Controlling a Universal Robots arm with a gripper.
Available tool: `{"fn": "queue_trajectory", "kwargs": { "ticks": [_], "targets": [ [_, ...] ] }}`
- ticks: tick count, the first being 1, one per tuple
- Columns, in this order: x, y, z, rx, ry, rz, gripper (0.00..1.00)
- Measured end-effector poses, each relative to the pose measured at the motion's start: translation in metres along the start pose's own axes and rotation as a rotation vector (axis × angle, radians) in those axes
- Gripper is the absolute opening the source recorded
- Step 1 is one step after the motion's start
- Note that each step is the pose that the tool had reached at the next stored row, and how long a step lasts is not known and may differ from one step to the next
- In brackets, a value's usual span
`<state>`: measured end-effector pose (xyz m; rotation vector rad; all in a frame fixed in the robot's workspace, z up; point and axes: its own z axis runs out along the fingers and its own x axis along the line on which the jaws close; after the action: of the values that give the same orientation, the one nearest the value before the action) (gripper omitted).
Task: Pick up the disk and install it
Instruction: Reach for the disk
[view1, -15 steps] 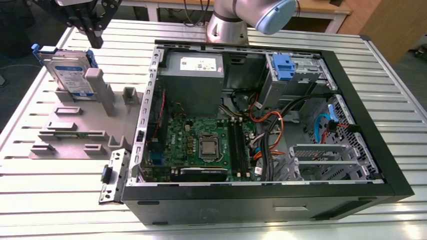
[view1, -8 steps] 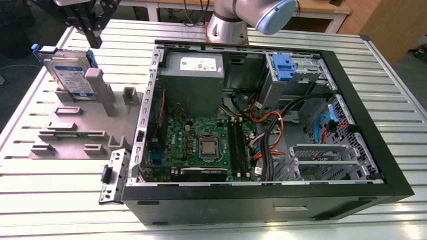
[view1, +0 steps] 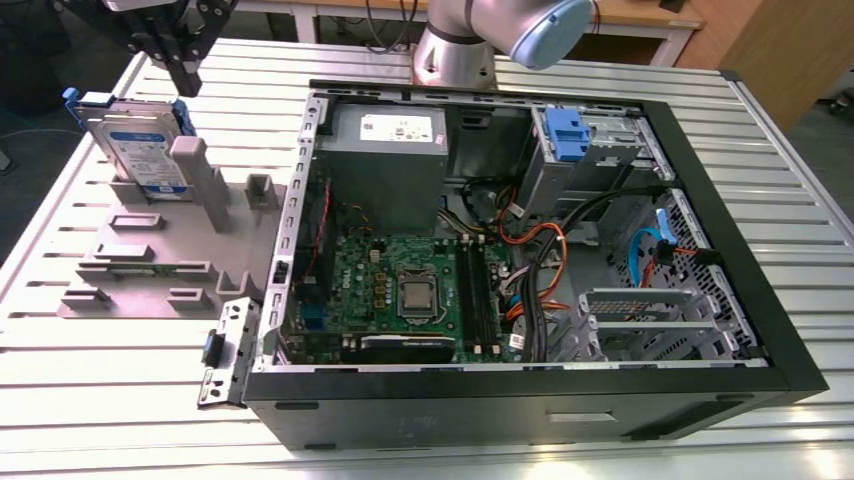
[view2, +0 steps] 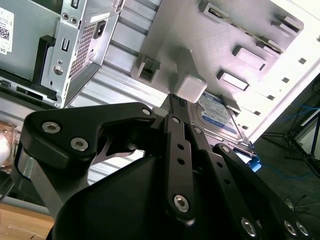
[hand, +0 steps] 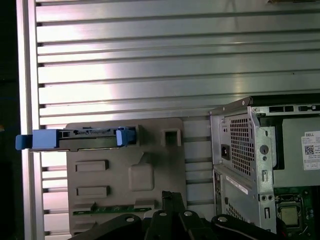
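The disk (view1: 140, 150), a silver drive with a white-and-blue label and a blue carrier frame, stands on edge in a grey holder (view1: 147, 262) on the exterior view's left. In the first wrist view the disk (hand: 75, 139) appears edge-on with blue tabs at both ends, and in the second wrist view the disk (view2: 220, 117) lies behind a grey post. My gripper (view1: 187, 86) hangs above and just behind the disk, apart from it and holding nothing. The fingers meet at the gripper (hand: 169, 196) tip, which is shut; the gripper (view2: 172, 98) points toward the holder.
An open computer case (view1: 747, 300) lies on the slatted metal table (view1: 747, 120), right of the holder in the exterior view. Inside are a grey power supply (view1: 387, 150), a motherboard (view1: 400, 280), cables and a blue latch (view1: 567, 135) at the drive bay. The arm's base (view1: 454, 50) stands behind the case.
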<state>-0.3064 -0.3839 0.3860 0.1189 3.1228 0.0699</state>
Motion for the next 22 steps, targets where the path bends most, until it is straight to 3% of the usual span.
{"fn": "queue_trajectory", "kwargs": {
  "ticks": [22],
  "targets": [
    [0.006, -0.0002, -0.0001, 0.0, 0.0, 0.0, 0.11]
  ]
}}
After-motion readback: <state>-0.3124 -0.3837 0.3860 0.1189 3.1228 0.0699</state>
